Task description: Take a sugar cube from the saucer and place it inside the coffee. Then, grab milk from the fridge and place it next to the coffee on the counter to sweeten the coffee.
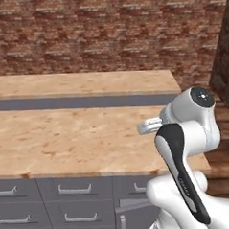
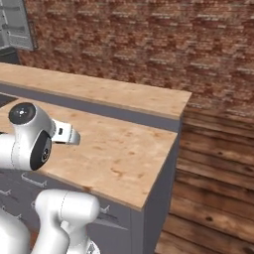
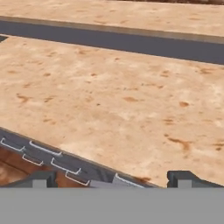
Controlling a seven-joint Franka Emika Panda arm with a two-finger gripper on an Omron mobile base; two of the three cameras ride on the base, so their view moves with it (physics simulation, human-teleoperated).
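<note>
My gripper is open, its two dark fingertips spread wide with nothing between them. It hovers above the front part of the light wood-grain counter, looking down and across it. From the base views the hand pokes out beside the arm's upper joint, over the counter near its right end. A corner of the fridge, a grey and white shelved panel, shows at the far left. The sugar cube, the saucer, the coffee and the milk are out of view.
A raised wooden back ledge runs behind a dark grey band. Grey drawers sit under the front edge. The counter ends at the right, where wooden floor begins. A brick wall stands behind.
</note>
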